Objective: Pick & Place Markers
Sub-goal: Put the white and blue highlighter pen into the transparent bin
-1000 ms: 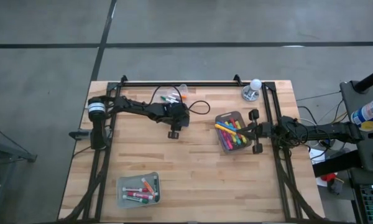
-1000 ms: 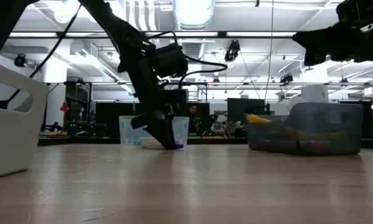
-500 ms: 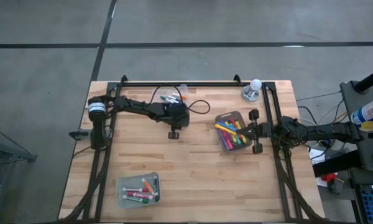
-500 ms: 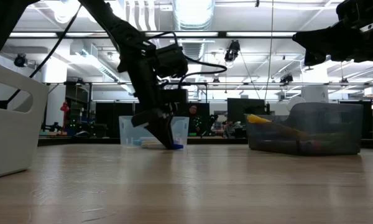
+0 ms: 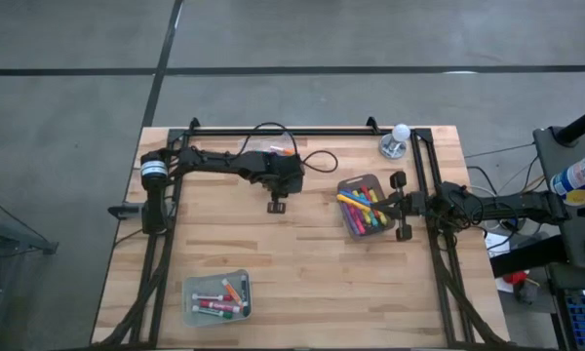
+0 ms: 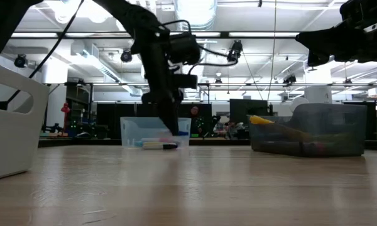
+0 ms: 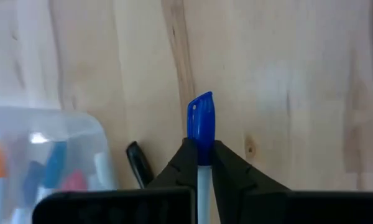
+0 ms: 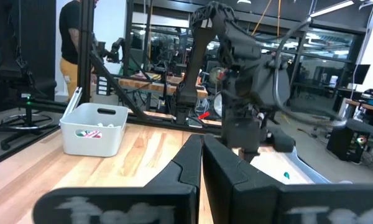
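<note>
Left gripper [image 7: 199, 163] pinches a blue-capped marker [image 7: 201, 127] above bare table [image 7: 298, 93], clear bin [image 7: 43, 149] and a black marker [image 7: 138, 163] just beside it, while right gripper [image 8: 202, 155], fingers together, waits over the grey bin [image 5: 363, 208].

From overhead we look straight down on the whole counter [image 5: 302, 273]; low, we look level across it. The left wrist view sits close, the right looks far across the table, both sharing the left arm [image 8: 242, 68].
</note>
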`<state>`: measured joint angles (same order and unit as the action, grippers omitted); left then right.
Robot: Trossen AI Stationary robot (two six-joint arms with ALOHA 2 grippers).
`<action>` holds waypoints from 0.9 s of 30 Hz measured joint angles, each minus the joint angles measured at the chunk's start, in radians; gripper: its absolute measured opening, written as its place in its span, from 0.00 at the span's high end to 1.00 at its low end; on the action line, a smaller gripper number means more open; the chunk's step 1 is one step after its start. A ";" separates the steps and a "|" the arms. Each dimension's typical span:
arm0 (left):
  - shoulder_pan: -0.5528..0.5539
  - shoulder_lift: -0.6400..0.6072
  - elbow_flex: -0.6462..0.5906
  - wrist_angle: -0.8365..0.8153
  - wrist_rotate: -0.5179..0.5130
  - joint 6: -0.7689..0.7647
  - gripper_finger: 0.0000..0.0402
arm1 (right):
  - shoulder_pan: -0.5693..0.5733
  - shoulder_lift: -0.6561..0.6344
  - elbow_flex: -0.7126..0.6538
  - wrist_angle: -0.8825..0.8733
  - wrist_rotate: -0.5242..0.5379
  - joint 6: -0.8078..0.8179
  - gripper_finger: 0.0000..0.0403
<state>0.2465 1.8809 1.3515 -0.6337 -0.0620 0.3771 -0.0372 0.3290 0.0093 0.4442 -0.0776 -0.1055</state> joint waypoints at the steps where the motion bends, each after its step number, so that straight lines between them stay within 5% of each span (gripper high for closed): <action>1: 0.000 0.000 0.020 -0.018 0.000 -0.001 0.95 | 0.000 0.000 0.000 0.000 0.000 -0.002 0.98; 17: 0.007 -0.002 0.320 -0.327 -0.017 -0.021 1.00 | 0.000 0.000 0.000 0.000 0.000 0.000 0.98; 27: 0.005 0.001 0.272 -0.315 0.035 -0.102 0.96 | 0.000 0.000 0.000 0.000 0.000 0.000 0.98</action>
<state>0.2516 1.8817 1.6237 -0.9489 -0.0269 0.2752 -0.0376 0.3294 0.0093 0.4442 -0.0777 -0.1055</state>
